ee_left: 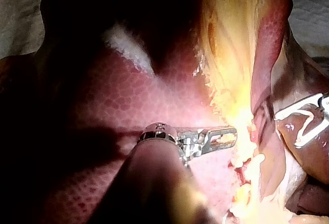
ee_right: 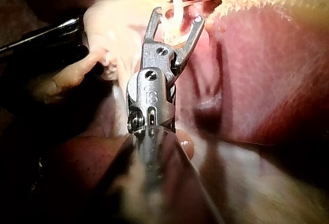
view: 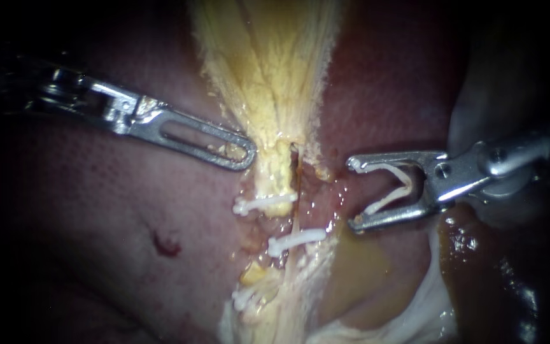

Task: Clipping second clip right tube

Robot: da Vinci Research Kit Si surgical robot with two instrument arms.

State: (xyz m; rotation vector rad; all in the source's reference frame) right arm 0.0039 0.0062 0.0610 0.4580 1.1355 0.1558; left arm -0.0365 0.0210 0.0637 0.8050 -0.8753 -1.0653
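Endoscope: the tool of the left instrument [view: 246, 153] clamps the edge of the gallbladder [view: 268, 76]; the right instrument [view: 352, 194] grips a spread white clip [view: 393, 188] in its tool, near but not touching the right tube [view: 296, 220]. Left wrist: mottled liver [ee_left: 154, 111] beneath, pale drape [ee_left: 308, 8] beyond. Right wrist: the clip faces pale tissue [ee_right: 118, 23].

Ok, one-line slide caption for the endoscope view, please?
Right instrument holds an open clip beside yellow tissue bearing three placed clips; left instrument touches its other side.

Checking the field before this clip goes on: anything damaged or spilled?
A small dark red nick marks the liver at the endoscope view's left. Yellow-brown tissue, with no pooled fluid seen, lies below the right instrument, whose jaws hold a clip.
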